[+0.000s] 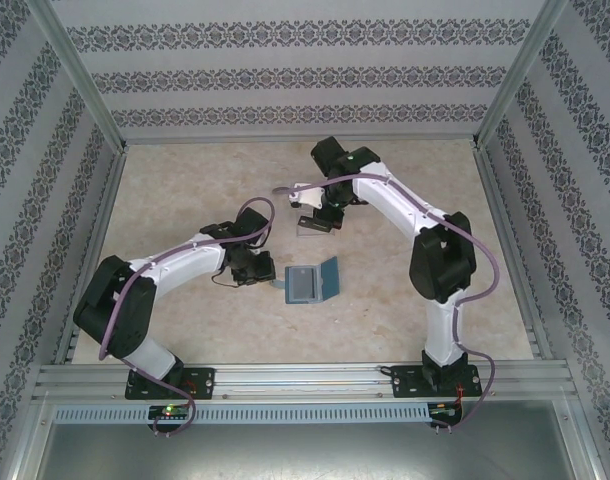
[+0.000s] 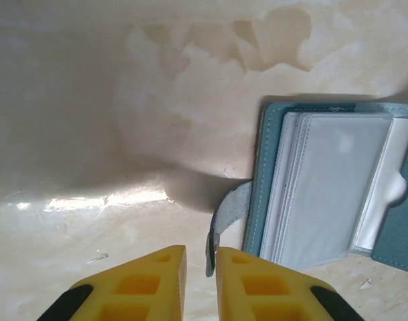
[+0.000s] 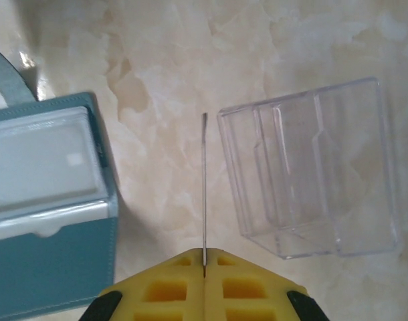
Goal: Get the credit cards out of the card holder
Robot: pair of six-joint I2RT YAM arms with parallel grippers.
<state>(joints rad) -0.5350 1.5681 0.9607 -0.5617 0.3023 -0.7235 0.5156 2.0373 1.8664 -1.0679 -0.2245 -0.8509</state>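
Card [image 3: 205, 190] edge-on in right hand [image 3: 204, 262] (wrist view)

A high rear camera looks down over the whole worktop [image 1: 185, 180]. Both wrist cameras look down closely, sharing the card holder [image 2: 324, 180]

a pale, marbled beige table [image 1: 185, 190] carries everything. the open teal card holder [image 1: 312, 283] lies flat on it near the middle. a clear plastic box [image 3: 311, 167] rests on the table well apart from the holder, farther back.
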